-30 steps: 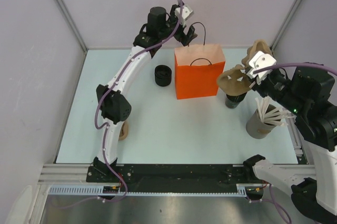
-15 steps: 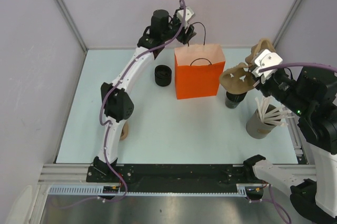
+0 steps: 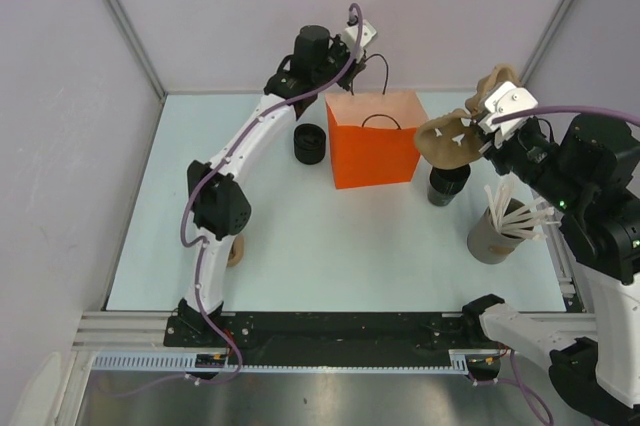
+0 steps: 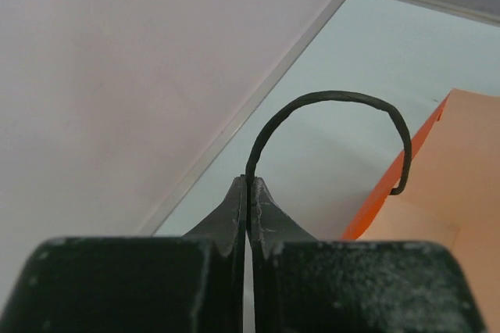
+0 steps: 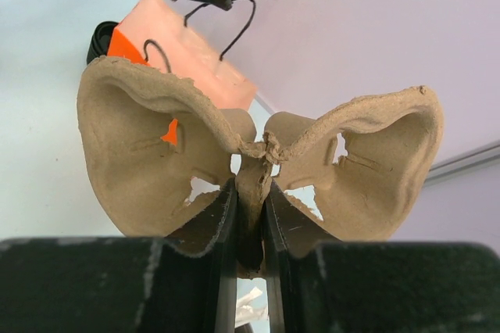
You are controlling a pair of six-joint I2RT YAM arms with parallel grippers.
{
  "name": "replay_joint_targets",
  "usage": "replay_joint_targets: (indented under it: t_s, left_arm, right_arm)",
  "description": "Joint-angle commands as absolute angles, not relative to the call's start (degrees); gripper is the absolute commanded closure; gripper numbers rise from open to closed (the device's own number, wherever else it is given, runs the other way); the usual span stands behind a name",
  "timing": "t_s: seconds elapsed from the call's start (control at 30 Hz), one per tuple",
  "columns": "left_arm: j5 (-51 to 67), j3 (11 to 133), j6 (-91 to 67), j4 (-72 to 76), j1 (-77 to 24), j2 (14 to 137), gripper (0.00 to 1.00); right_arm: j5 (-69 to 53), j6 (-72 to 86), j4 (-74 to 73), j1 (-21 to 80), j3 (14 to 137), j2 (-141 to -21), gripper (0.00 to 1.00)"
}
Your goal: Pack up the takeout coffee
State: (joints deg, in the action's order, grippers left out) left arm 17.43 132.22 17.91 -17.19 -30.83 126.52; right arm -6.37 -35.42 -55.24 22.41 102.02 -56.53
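Left end effector [image 4: 248, 192] is clamped shut on the bag handle [image 4: 336, 100], a thin black wire loop, w/ the wire pinched between the fingertips. From the tips the handle arcs up & right, then drops to the orange paper bag [image 3: 375, 146]. In the top view that end effector sits above the bag's far-left corner, w/ the left arm [image 3: 245, 141] stretched out from its near-left base.

Bag stands upright at far-centre of the bench [image 3: 300, 246]. A 2nd black loop shows by its near top edge.

Right end effector [image 5: 250, 208] is closed on the pulp cup tray [image 5: 148, 130], gripping the centre rib btw two cup pockets, which splay out to either side of the fingers. Tray is held off the bench, right of the bag.

Takeout coffee: two black cups show, both standing on the bench, neither gripped.
- The left black cup [image 3: 310, 143], round lid on, is just left of the bag.
- The right black cup [image 3: 447, 184] is just right of the bag's near-right corner. It is partly under the held tray in the top view; can't tell if the tray touches it.

Grey tub of white sticks [image 3: 495, 231] stands near-right of that cup, by the bench's right edge. Tan item [image 3: 236, 249] at near-left is half hidden behind the left arm's elbow; can't tell what it is.
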Motion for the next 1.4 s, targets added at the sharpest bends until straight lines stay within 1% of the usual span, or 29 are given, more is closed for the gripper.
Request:
replay_joint_targets:
  t_s: [0.0, 0.23, 0.27, 0.3, 0.37, 0.53, 0.8, 0.97, 1.13, 1.2, 1.27, 1.3, 1.37]
  left_arm:
    - [7.75, 130.08, 15.12, -20.47, -34.97, 116.21, 1.0]
    - [-5.6, 128.67, 12.22, -26.1, -40.86, 111.45, 1.0]
    - [-7.28, 129.19, 11.96, -27.5, -41.57, 111.27, 1.0]
    - [-10.86, 129.63, 11.95, -28.29, -42.79, 111.18, 1.0]
    - [-13.96, 131.3, 10.73, -31.18, -43.77, 111.44, 1.0]
    - [-22.3, 133.77, 5.73, -37.17, -45.53, 111.53, 1.0]
    - [-26.89, 133.51, 0.36, -43.59, -48.6, 108.72, 1.0]
    - [-29.53, 132.8, -6.31, -48.16, -50.71, 106.7, 1.0]
    - [-32.6, 127.63, -13.0, -48.87, -52.38, 101.53, 1.0]
    - [-36.45, 126.39, -15.1, -48.95, -53.87, 100.11, 0.98]
    - [-39.36, 124.55, -16.34, -49.31, -55.88, 98.01, 0.93]
    - [-42.86, 123.58, -17.74, -49.57, -56.59, 97.3, 0.91]
    - [-44.56, 120.42, -18.8, -50.35, -57.83, 95.98, 0.9]
  right_arm:
    - [-2.99, -32.79, -49.57, 22.24, 101.6, -58.18, 0.82]
    - [0.0, -30.15, -44.39, 22.24, 100.2, -60.03, 0.82]
    - [2.44, -29.97, -43.95, 22.06, 100.28, -60.12, 0.82]
    - [2.9, -29.88, -43.08, 21.97, 100.28, -60.29, 0.82]
    - [4.04, -29.45, -41.93, 21.8, 100.37, -60.38, 0.83]
    - [4.74, -29.0, -40.61, 20.92, 101.42, -60.2, 0.83]
    - [4.83, -28.57, -39.73, 20.04, 101.07, -60.12, 0.83]
    - [4.57, -28.65, -39.02, 19.51, 101.51, -60.21, 0.83]
    - [4.31, -28.65, -38.5, 19.16, 101.69, -60.73, 0.82]
    - [4.13, -28.48, -38.32, 18.99, 101.6, -60.99, 0.82]
    - [3.78, -28.3, -38.23, 18.81, 101.69, -61.17, 0.82]
    - [3.61, -28.21, -38.23, 18.72, 101.69, -61.35, 0.82]
    - [3.17, -28.04, -38.14, 18.55, 101.78, -61.52, 0.82]
